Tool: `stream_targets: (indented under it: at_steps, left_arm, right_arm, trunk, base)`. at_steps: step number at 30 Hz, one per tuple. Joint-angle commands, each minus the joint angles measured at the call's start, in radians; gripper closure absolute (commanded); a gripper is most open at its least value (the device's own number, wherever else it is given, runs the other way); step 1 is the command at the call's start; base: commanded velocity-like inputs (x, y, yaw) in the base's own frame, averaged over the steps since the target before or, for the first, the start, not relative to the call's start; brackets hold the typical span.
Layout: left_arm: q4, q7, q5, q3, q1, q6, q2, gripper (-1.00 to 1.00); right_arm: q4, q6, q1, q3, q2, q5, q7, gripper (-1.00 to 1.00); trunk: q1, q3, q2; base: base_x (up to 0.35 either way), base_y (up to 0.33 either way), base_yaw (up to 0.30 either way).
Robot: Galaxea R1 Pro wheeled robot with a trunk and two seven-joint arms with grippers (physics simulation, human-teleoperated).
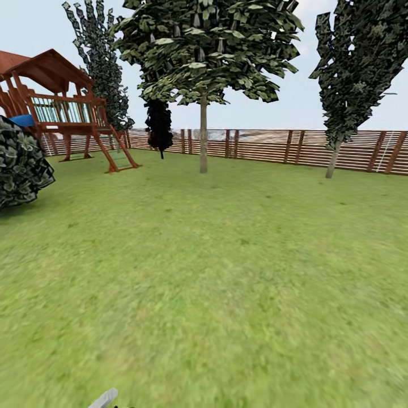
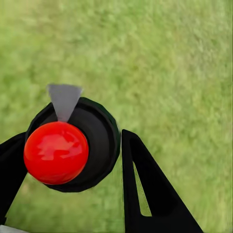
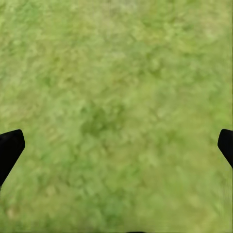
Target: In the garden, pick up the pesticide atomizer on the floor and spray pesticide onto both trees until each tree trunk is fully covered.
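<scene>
The pesticide atomizer (image 2: 99, 133) sits between the black fingers (image 2: 145, 189) of my left gripper (image 2: 73, 141), which is shut on it. Its round black body carries a red ball (image 2: 56, 153), and its grey nozzle (image 2: 64, 99) points out over the grass. A light grey part of my left gripper pokes into the head view's bottom edge. One tree (image 1: 203, 51) with mid-green leaves stands far ahead near the fence, its straight grey-brown tree trunk (image 1: 203, 139) bare. No pesticide shows on it. My right gripper (image 3: 116, 145) hangs open over bare lawn.
A brown slatted fence (image 1: 283, 146) closes the garden at the back. A wooden playset (image 1: 62, 107) stands far left beside a dark bush (image 1: 20, 164). A near-black small tree (image 1: 159, 127) and a dark thin-stemmed tree (image 1: 351, 73) flank the green one. Open grass (image 1: 226, 272) lies between.
</scene>
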Motion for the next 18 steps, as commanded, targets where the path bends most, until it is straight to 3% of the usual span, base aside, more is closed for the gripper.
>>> stream_targets:
  at_steps: [1,9,18]
  left_arm:
    - [0.000,0.001,0.010,-0.008,-0.001,-0.008,0.001,1.00]
    - [0.000,0.003,0.010,-0.009,-0.001,-0.008,0.001,1.00]
    - [0.000,0.003,0.010,-0.008,-0.001,-0.008,0.001,1.00]
  right_arm:
    - [0.001,-0.002,-0.001,-0.003,0.000,-0.010,0.009,-1.00]
    - [-0.013,-0.001,-0.001,-0.002,0.001,-0.010,0.012,-1.00]
    - [-0.016,0.000,-0.001,0.001,0.000,-0.009,0.010,-1.00]
  trunk:
    - [0.001,-0.002,-0.002]
    - [0.001,-0.002,-0.002]
    - [0.001,-0.004,-0.002]
  base:
    - [0.335,0.000,0.000]
    - [0.335,0.000,0.006]
    - [0.335,0.000,0.122]
